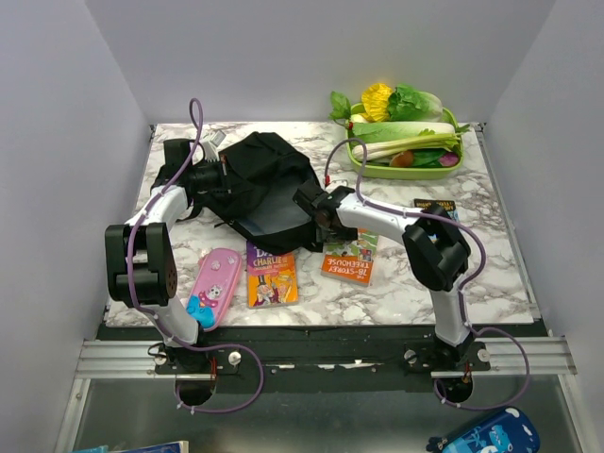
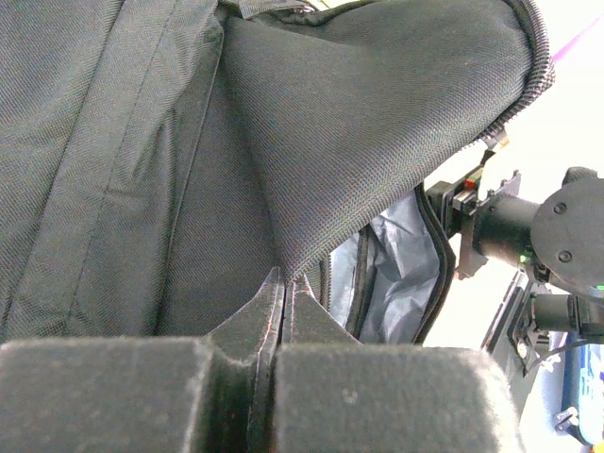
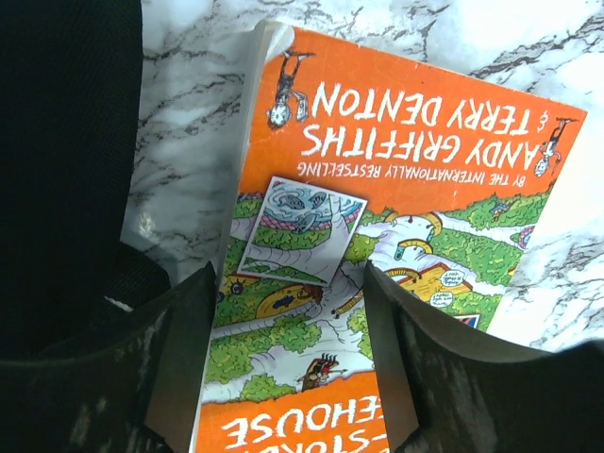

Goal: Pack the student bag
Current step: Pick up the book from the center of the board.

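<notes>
Marbled worktop (image 1: pixel 396 283) holds the student bag (image 1: pixel 260 179) back left, its fabric pinched by the left fingers (image 2: pixel 377 396). Right fingers (image 3: pixel 453 377), spread over the orange book (image 3: pixel 377 189), should clamp its spine squarely.

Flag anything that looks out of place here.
A green tray of vegetables sits at the far right corner, odd beside the student bag and books. A blue case lies off the table, below its near edge.
</notes>
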Tool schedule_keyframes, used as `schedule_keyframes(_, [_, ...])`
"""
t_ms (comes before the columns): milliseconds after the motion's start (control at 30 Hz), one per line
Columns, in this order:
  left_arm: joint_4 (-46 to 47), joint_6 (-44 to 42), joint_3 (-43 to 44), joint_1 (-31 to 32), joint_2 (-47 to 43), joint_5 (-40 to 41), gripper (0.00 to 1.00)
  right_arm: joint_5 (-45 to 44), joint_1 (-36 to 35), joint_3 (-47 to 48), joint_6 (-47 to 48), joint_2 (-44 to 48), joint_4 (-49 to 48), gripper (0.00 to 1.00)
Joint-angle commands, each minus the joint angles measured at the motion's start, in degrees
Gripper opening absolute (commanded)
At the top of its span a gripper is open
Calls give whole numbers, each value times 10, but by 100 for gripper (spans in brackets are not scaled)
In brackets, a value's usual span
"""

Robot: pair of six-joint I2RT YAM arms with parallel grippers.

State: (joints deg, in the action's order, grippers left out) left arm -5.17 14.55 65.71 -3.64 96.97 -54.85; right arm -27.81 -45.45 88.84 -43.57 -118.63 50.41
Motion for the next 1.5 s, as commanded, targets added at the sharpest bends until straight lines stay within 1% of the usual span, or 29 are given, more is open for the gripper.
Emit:
schedule_keyframes(0, [17,-2,3,-4,-13,-27,0,57,1,-80,-33,-21,-30,54])
schedule_keyframes(33, [17,-3,2,-4,-15,-25,0,72,1,-82,-33,-31,-34,50])
schedule_keyframes(67, [16,-10,2,-4,-17,-23,0,72,1,-78,-33,-37,-30,36])
schedule_keyframes(133, [6,-18,2,-5,-21,-18,0,66,2,-69,-31,-46,-20,17])
schedule_keyframes(167, [2,-28,3,-4,-22,-18,0,68,2,-72,-30,-42,-21,1])
schedule_keyframes(267, [-15,-36,8,-5,-24,-15,0,79,4,-81,-21,-23,-34,1])
schedule_keyframes(367, [-17,-38,8,-6,-23,-15,0,58,5,-96,-11,33,-34,1])
schedule_keyframes(433, [-16,-36,8,-6,-22,-15,0,49,5,-117,3,94,-53,1])
schedule_keyframes(533, [-14,-33,9,-5,-21,-16,0,52,5,-154,21,144,-83,1])
schedule_keyframes(667, [-16,-33,9,-6,-24,-16,0,40,4,-165,22,157,-74,0])
schedule_keyframes(733, [-19,-33,9,-7,-27,-15,0,37,4,-188,36,178,-101,1])
schedule_keyframes(767, [-20,-35,10,-8,-27,-15,0,39,4,-195,44,210,-115,1])
schedule_keyframes(800, [-23,-36,11,-8,-28,-14,0,43,3,-203,67,223,-142,1])
schedule_keyframes(833, [-26,-36,13,-8,-27,-15,0,43,4,-206,76,235,-147,1])
schedule_keyframes(1033, [-31,-37,17,-12,-29,-18,0,31,3,-193,105,284,-138,1])
schedule_keyframes(1067, [-31,-37,16,-12,-29,-18,0,40,4,-197,112,303,-151,1])
schedule_keyframes(1100, [-31,-37,16,-13,-30,-18,0,51,4,-206,133,342,-189,1])
schedule_keyframes(1133, [-30,-36,15,-14,-28,-18,0,69,3,-206,151,362,-209,1])
schedule_keyframes(1167, [-30,-36,15,-14,-28,-20,0,72,3,-201,165,376,-223,1])
schedule_keyframes(1200, [-30,-36,16,-13,-27,-22,0,74,4,-166,187,384,-221,1])
schedule_keyframes(1267, [-29,-36,14,-14,-25,-25,0,84,3,-120,215,393,-206,1])
schedule_keyframes(1333, [-27,-35,13,-13,-24,-28,0,112,1,-63,269,389,-187,1])
schedule_keyframes(1367, [-27,-36,13,-14,-24,-30,0,137,-3,-53,288,391,-182,1])
schedule_keyframes(1400, [-27,-36,13,-14,-25,-31,0,150,-9,-46,332,393,-184,1])
schedule_keyframes(1467, [-33,-43,16,-14,-22,-33,0,160,-26,-20,364,395,-171,1])
